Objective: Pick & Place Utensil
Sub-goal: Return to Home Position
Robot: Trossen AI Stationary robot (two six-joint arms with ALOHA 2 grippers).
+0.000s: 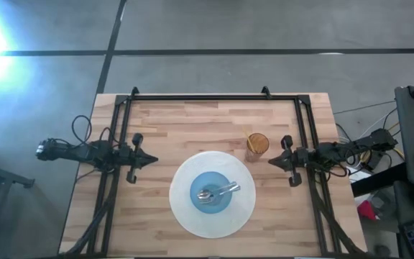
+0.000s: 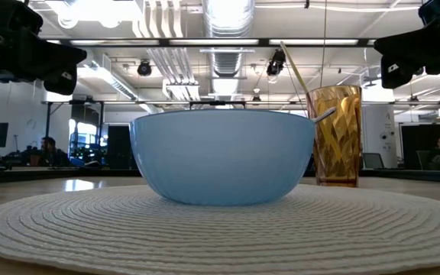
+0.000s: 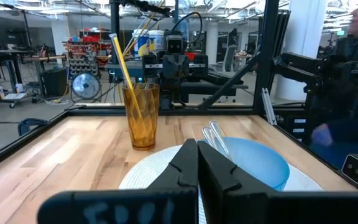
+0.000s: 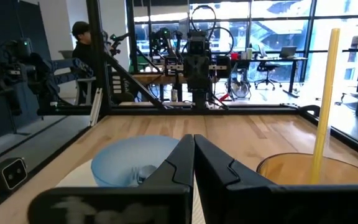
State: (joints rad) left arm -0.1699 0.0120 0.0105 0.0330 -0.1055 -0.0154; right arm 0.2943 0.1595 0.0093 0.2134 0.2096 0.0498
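We are seeing the silver spoon (image 1: 206, 194) and the silver fork (image 1: 230, 188) lying side by side inside the round blue bowl (image 1: 214, 208). Their long axes are running across the bench. Their working ends are sitting near the bowl's middle, and their handles are pointing toward the right arm's side, tilting up over the rim. The bowl is sitting in the middle of the white round woven mat (image 1: 214, 229) on the light wooden bench (image 1: 157, 122). Just beyond the mat's far right edge, an amber ribbed cup (image 1: 257, 144) is standing upright and holding a yellow straw (image 1: 249, 135). The left claw (image 1: 153, 160) is hovering left of the mat with its fingers pressed together. The right claw (image 1: 272, 160) is hovering beside the cup, fingers likewise together. Both are gripping nothing.
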